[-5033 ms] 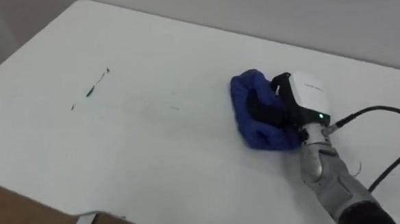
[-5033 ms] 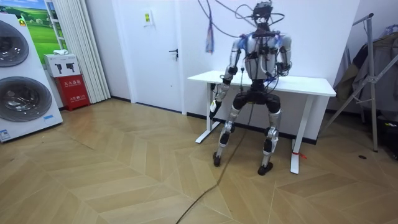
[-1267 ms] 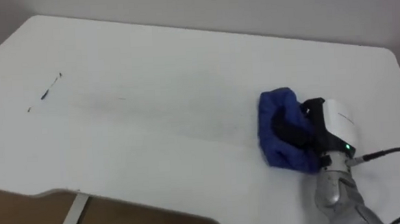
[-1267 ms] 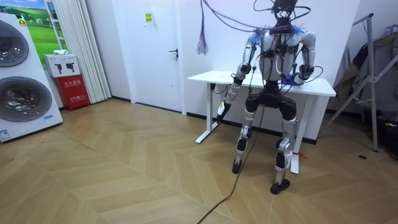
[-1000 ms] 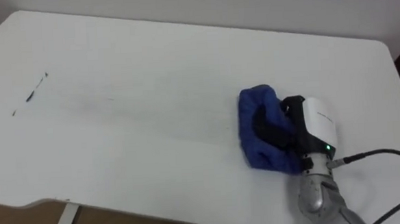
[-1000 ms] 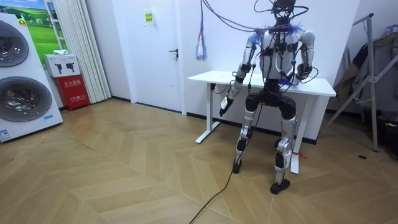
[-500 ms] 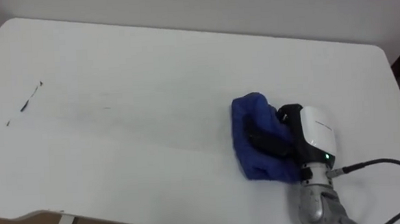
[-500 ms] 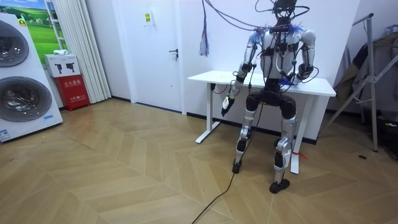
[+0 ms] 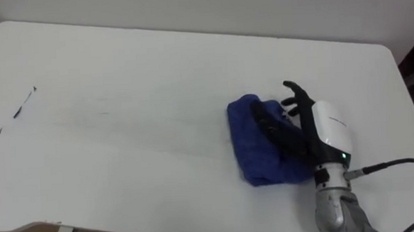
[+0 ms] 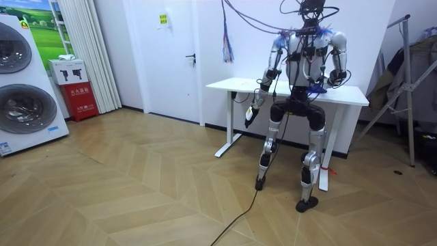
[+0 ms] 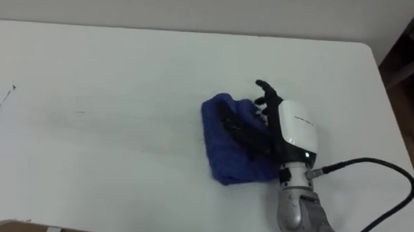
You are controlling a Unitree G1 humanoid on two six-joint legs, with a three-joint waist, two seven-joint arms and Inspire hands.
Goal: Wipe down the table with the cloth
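Note:
A crumpled blue cloth (image 9: 255,149) lies on the white table (image 9: 155,69), right of the middle. My right hand (image 9: 323,129) rests at its right side, open. The dark thumb stretches out over the cloth's top and the fingers lift off it. A short dark mark (image 9: 23,103) sits near the table's left end, with a faint grey smear running right from it. In the room view I stand at the table (image 10: 232,83) facing the wall. My left hand (image 10: 250,116) hangs beside the table's front edge.
The table's right edge (image 9: 396,70) is close to my right hand. In the room view, washing machines (image 10: 24,89) and a red box (image 10: 83,99) stand at the far left, a door (image 10: 174,55) behind, and a clothes rack (image 10: 410,75) at the right.
My right hand's fingers have uncurled from the cloth and now point away from it. The cloth has spread a little flatter. My stance has not changed since I stepped to the right along the table.

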